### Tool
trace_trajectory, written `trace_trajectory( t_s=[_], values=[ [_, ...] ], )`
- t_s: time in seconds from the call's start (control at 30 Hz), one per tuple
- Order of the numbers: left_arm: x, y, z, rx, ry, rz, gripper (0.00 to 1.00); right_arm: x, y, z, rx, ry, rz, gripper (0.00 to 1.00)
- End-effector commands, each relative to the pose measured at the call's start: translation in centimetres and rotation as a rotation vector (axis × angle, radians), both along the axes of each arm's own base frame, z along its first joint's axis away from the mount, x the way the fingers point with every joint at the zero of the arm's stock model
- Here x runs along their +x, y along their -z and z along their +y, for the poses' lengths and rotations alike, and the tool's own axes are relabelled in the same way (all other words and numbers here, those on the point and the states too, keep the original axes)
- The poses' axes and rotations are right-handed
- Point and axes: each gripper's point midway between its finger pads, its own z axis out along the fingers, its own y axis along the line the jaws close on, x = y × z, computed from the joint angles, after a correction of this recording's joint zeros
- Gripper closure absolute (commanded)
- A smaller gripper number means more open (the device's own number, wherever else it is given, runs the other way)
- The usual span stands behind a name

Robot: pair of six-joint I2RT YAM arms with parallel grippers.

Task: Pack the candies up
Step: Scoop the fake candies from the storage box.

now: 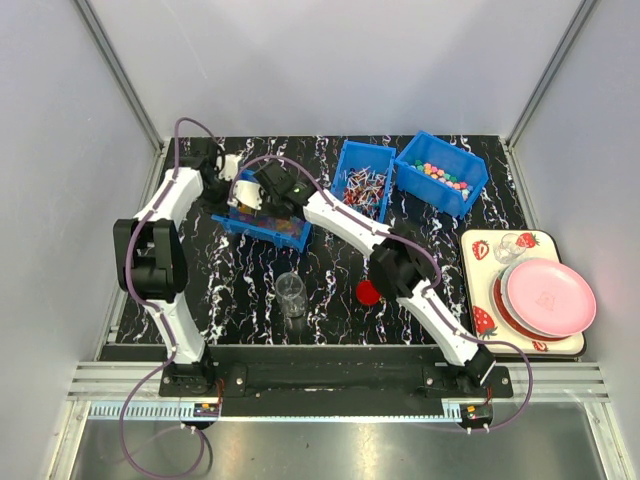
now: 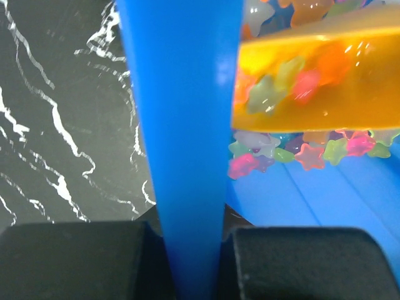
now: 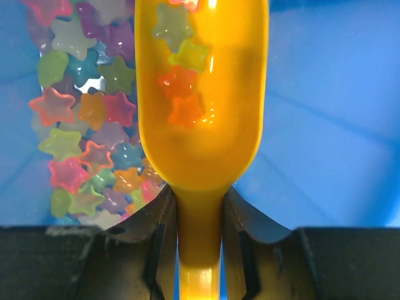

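Note:
Star-shaped candies (image 3: 81,137) in many colours lie in the left blue bin (image 1: 262,228). My right gripper (image 3: 200,206) is shut on the handle of a yellow scoop (image 3: 200,125), whose bowl is inside that bin and holds a few star candies (image 3: 178,81). My left gripper (image 2: 190,234) is shut on the bin's upright blue wall (image 2: 187,125). In the left wrist view the scoop (image 2: 319,75) hangs over the candies (image 2: 300,153). From above, both grippers meet at this bin, the left one (image 1: 232,190) beside the right one (image 1: 268,192).
A clear jar (image 1: 291,295) stands on the black marbled table in front of the bin, with a red lid (image 1: 368,292) to its right. Two more blue bins hold wrapped sweets (image 1: 362,185) and small balls (image 1: 443,175). A tray (image 1: 475,255) with plates sits at the right.

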Motion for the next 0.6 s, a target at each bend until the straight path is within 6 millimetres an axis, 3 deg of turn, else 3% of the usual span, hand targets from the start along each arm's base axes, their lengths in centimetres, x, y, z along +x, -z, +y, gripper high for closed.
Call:
trace_trajectory(
  t_s=[0.0,0.13,0.27,0.57],
  values=[
    [1.4,-5.2,-3.2,-0.215,0.032,-0.130,1.00,0.9,-4.4,1.7,0.197,0.015,-0.011,1.00],
    [1.8,-4.9,-2.5,-0.227,-0.004,-0.121,1.00,1.0,-5.1,1.1,0.258,0.035,0.046,1.00],
    [2.4,-4.1,-0.4,-0.208,-0.065,-0.114,1.00,0.9,-5.5,-0.1,0.291,0.032,0.121,1.00],
    [3.5,-3.4,2.3,-0.114,-0.133,-0.131,1.00,-0.9,-8.7,-1.5,0.348,-0.021,0.218,1.00]
  ],
)
